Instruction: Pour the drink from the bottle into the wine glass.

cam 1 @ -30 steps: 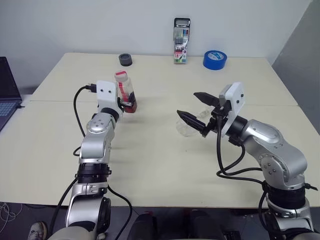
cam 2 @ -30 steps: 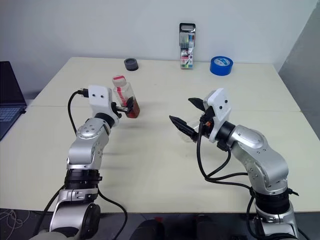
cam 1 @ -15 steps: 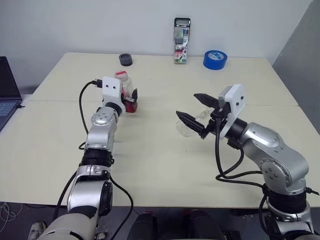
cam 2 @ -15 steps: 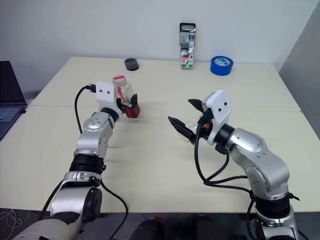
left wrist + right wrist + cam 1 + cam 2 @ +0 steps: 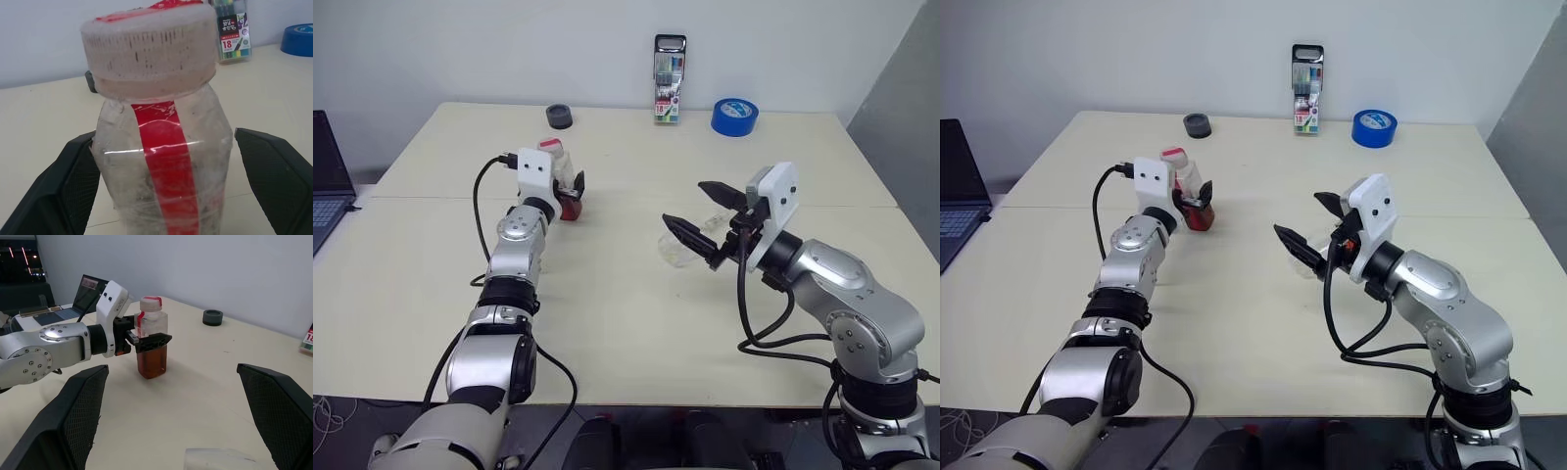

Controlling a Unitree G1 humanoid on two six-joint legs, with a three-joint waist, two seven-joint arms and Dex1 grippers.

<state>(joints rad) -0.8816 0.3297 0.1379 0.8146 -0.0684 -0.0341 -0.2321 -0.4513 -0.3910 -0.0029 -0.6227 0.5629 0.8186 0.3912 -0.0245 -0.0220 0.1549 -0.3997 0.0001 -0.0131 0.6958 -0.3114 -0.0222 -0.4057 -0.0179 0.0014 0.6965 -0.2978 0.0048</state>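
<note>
The left claw [image 5: 570, 192] is wide open around the capped bottle [image 5: 562, 182] on the far left of the surface [image 5: 607, 294], ready to squeeze it, while the right claw [image 5: 705, 220], wide open and empty, waits over the wine glass [image 5: 679, 248] lying near the middle.

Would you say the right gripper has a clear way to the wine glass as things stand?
Probably yes. The right gripper is open, with the wine glass close under its fingers and nothing between them; the bottle stands well off to the side.
</note>
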